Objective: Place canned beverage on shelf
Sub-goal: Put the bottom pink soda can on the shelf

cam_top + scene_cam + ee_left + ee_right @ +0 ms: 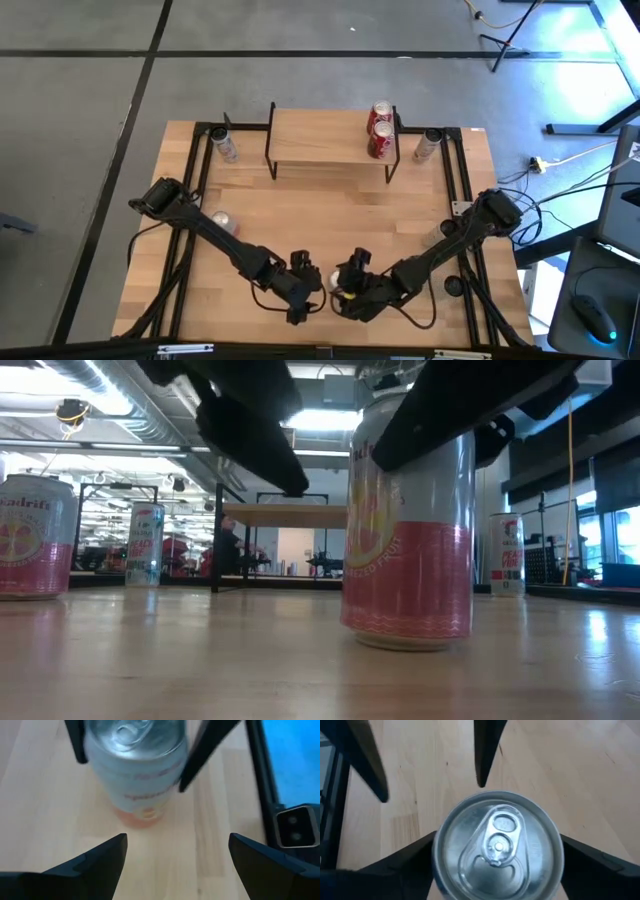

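Right wrist view looks down on the upright can standing on the table near its front edge, flanked by the right end effector's spread fingers, not yet clamped, while the left end effector, wide open, faces it just beside, the shelf well apart at the back.

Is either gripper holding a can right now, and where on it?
Cannot tell yet. The right gripper straddles the sides of the pink can, which stands on the table; contact isn't visible. The left gripper is open and empty.
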You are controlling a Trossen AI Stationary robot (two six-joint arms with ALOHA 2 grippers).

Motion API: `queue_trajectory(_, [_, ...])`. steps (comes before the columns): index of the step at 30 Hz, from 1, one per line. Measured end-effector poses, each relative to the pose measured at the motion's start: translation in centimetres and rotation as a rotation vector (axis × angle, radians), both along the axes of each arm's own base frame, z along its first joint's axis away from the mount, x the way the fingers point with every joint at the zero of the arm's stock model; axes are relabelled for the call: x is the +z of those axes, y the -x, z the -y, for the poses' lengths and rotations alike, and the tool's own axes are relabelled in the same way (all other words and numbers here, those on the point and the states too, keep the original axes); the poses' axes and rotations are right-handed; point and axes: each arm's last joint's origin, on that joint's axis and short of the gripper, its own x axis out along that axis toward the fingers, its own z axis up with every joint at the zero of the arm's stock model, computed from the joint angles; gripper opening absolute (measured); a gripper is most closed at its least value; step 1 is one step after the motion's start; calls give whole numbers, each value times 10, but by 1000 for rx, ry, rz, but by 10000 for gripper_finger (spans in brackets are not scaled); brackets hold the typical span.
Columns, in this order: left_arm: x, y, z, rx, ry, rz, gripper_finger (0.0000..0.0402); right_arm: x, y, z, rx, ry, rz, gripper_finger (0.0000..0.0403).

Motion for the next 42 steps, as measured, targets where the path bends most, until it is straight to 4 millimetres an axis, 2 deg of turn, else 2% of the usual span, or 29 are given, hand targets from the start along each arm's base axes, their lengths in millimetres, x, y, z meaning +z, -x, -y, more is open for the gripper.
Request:
queue_trajectory(4, [8,2,0,-56,49,-78,336,0,-2,6,-7,4,-16,268])
queue_trajectory(9, [43,16,-9,-86,76,-124,336,9,3,9,37,31,-36,268])
queue_trajectory(14, [94,44,-24,-106,101,-49,336,44,8,24,66,-18,6,268])
queue_trajectory(20, [149,75,-46,-180,181,103,336,89,9,62,130,-183,57,268])
queue_trajectory(26, [183,99,-69,-199,226,216,336,133,16,101,147,-301,194,268])
queue_trajectory(31, [200,112,-87,-135,134,325,336,165,30,130,104,-322,312,268])
queue_trajectory(34, [204,110,-102,-24,50,375,340,176,36,148,68,-303,365,268])
queue_trajectory(38, [201,96,-121,126,1,388,356,189,40,170,42,-281,437,268])
queue_trajectory(42, [192,70,-134,238,20,412,373,194,42,185,69,-243,462,268])
